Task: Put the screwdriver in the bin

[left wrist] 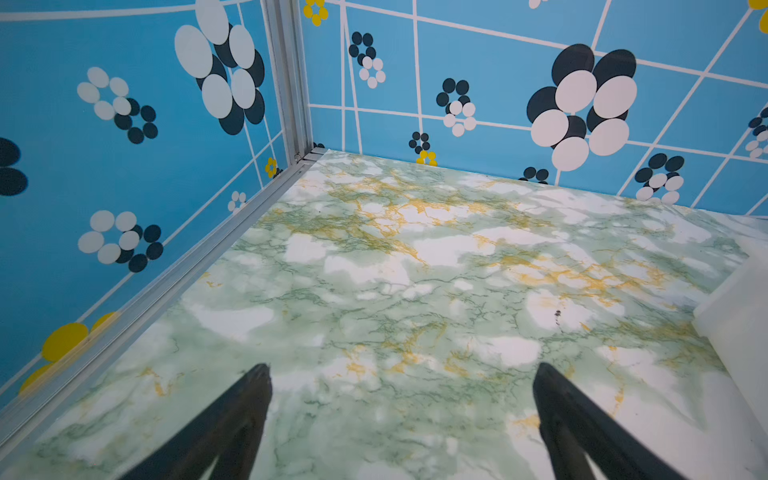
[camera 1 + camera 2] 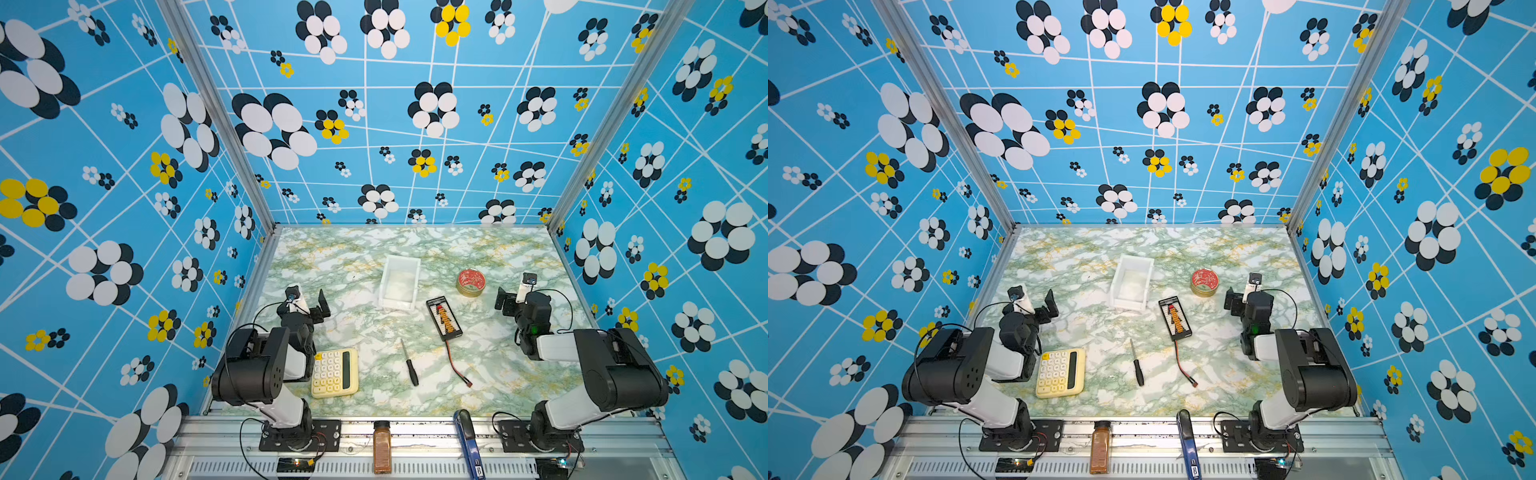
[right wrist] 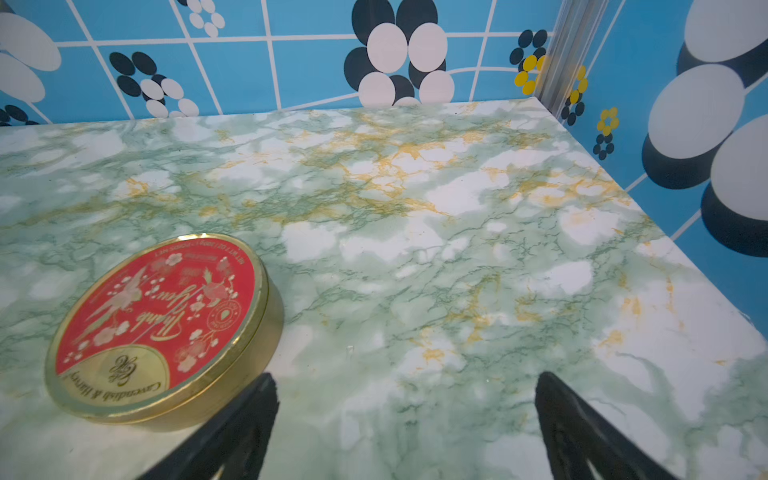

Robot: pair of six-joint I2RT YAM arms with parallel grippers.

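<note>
- The marble-patterned table (image 2: 374,249) is carrying most of the things.
- The left gripper (image 1: 402,370) is hanging over bare table near the left wall, with its jaws standing wide apart and holding nothing.
- The right gripper (image 3: 406,379) is hovering just beside the round tin (image 3: 158,328), with its jaws also spread and empty.
- The yellow calculator (image 2: 334,373) is lying by the left arm.
- The bin (image 2: 398,304) is sitting mid-table.
- The black board (image 2: 444,318) is lying just beside the bin, on its right.
- The screwdriver (image 2: 409,363) is lying flat between the calculator and the board's red wire. It is well apart from the bin, with its shaft pointing toward it.
</note>
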